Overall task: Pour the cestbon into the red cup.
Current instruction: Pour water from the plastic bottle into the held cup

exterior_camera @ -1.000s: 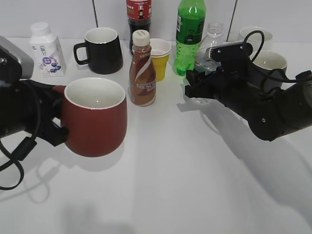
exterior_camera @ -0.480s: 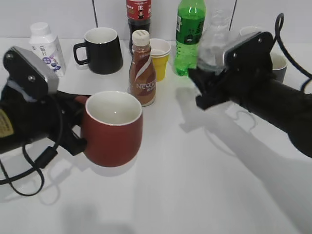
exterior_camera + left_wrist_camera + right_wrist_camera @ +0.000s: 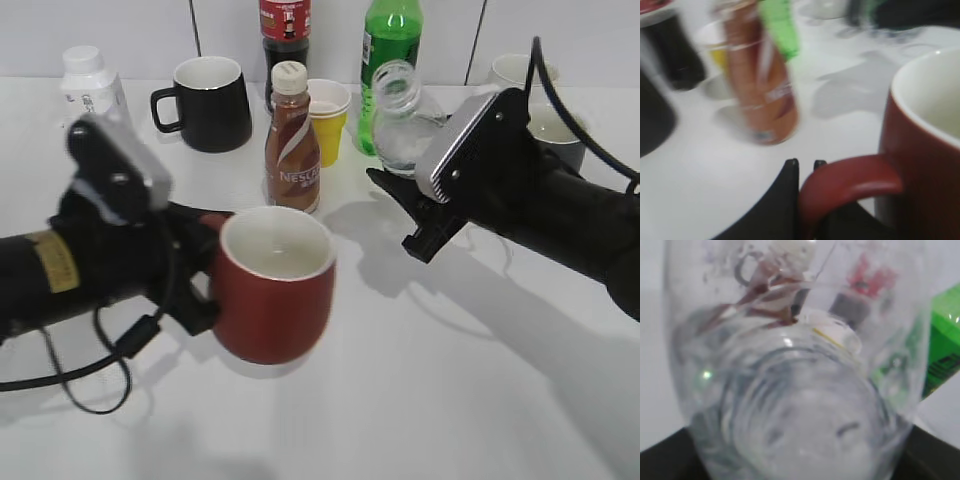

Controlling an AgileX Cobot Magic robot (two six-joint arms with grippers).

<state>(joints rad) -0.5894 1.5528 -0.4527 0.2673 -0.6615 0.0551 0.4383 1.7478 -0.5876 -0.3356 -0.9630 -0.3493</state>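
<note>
Exterior view: left tool point(image 3: 195, 290) clamped on the loop handle of the red cup point(image 3: 272, 285), cup upright, white inside showing, held at the middle-left of the white counter point(image 3: 400, 400); can't tell if its base touches the counter. Right tool point(image 3: 425, 215) clamped on the cestbon point(image 3: 400, 125), a clear bottle with no cap, held upright-ish with the open neck tipped slightly left, raised above the counter to the right of and behind the cup, apart from it. Water sits in the lower part of the bottle.

Behind the cup: brown Nescafe bottle point(image 3: 291, 140), yellow paper cups point(image 3: 328, 120) just beside it, green soda bottle point(image 3: 390, 45) behind the cestbon, black mug point(image 3: 208, 103) back left, dark bottle with red label point(image 3: 285, 30) at the back, white milk bottle point(image 3: 88, 80) far left, two pale mugs point(image 3: 550, 125) behind the right arm.

Left wrist view: blurred; red handle point(image 3: 850, 180) sits between the black fingers point(image 3: 790, 170), cup rim at right, Nescafe bottle point(image 3: 760, 85) ahead.

Right wrist view: clear cestbon point(image 3: 795, 380) fills the frame, seen from its neck end, black tool edges at the lower corners, green soda label point(image 3: 945, 350) at right.
</note>
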